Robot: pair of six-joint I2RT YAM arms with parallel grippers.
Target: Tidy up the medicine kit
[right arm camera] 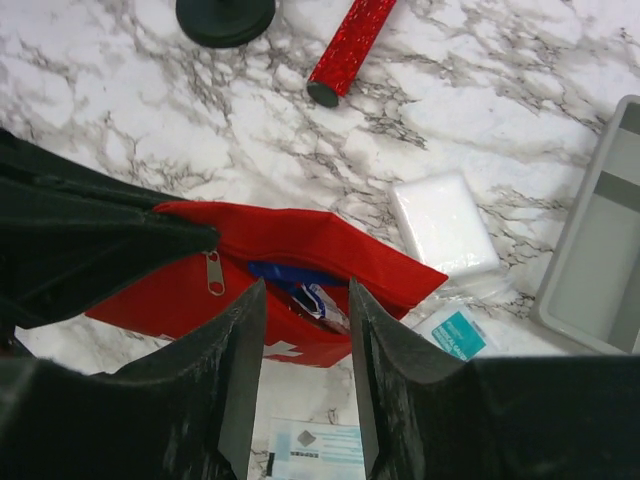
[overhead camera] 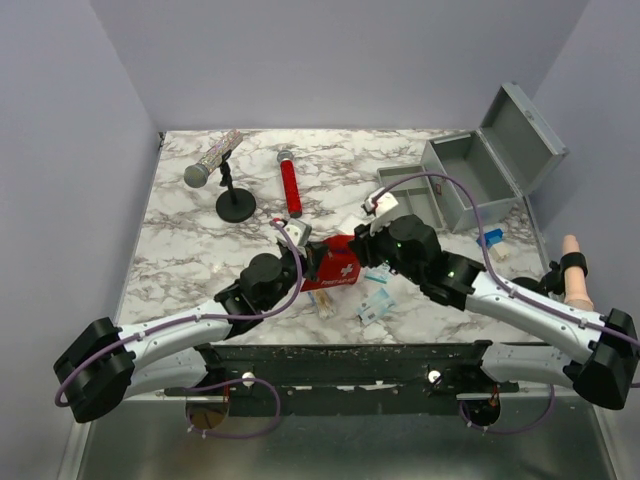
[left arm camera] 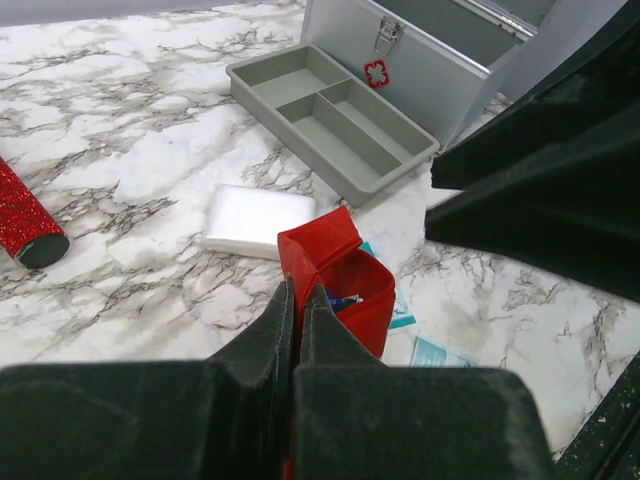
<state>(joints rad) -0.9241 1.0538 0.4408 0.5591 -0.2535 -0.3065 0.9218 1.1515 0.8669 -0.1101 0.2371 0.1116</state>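
The medicine kit (overhead camera: 478, 178), a grey metal box with its lid up, stands at the back right; its red front mark shows in the left wrist view (left arm camera: 377, 72). Its grey divided tray (left arm camera: 300, 90) lies on the table in front of it. A red white-cross pouch (overhead camera: 338, 265) is held up off the table, unzipped, at the centre. My left gripper (left arm camera: 300, 292) is shut on the pouch's edge (left arm camera: 318, 245), holding it open. My right gripper (right arm camera: 306, 290) is open just above the pouch's mouth (right arm camera: 300, 240), over a blue-and-white packet (right arm camera: 322, 298) that is inside the pouch.
A white pack (right arm camera: 443, 222) lies between pouch and tray. Teal-printed sachets (overhead camera: 378, 300) lie near the pouch. A red glitter tube (overhead camera: 290, 185) and a microphone on a black stand (overhead camera: 236, 205) are at the back left. A blue item (overhead camera: 490, 238) and a beige model finger (overhead camera: 573, 272) are at the right.
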